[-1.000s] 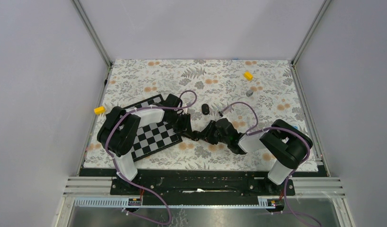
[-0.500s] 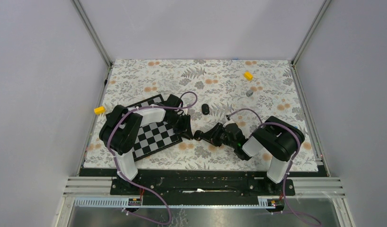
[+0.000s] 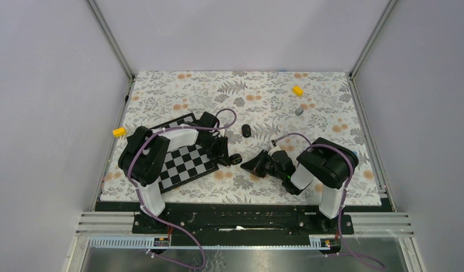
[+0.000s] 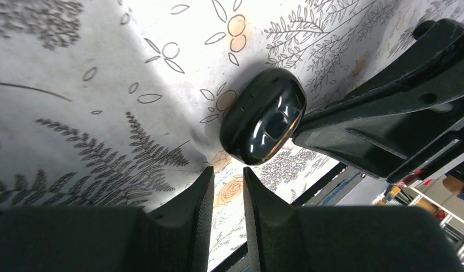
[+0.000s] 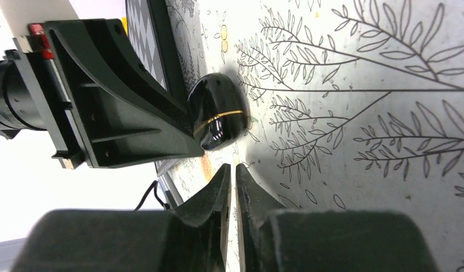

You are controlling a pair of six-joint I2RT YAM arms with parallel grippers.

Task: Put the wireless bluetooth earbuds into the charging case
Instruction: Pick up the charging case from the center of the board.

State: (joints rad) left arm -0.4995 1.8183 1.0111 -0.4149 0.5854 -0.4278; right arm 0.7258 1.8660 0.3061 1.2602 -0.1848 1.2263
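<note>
1. The flowered table cover (image 3: pixel 332 102) fills the middle of the top view. One chessboard (image 3: pixel 187 161) lies at its left centre.
2. The two arms meet at frame centre. The left gripper (image 4: pixel 227 173) has its fingers drawn near together, with only a thin slot between them and nothing in it. The right gripper (image 5: pixel 230 170) has its fingers all but pressed together, also empty.
3. One charging case (image 4: pixel 264 116) lies on the cover with its lid down, between the grippers and just beyond both sets of tips. It sits up and right of the left fingers, and up and left of the right ones. Its long axis runs lower left to upper right in the left wrist view. The left arm looks slightly nearer.
4. One dark oblong thing (image 3: pixel 247 130) lies apart, above centre. Whether it is one of the earbuds cannot be told, and no other bud shows.
5. There are two yellow blocks, one upper right (image 3: pixel 298 90) and one at the left edge (image 3: pixel 119 132), plus one grey bit (image 3: pixel 299 111).
</note>
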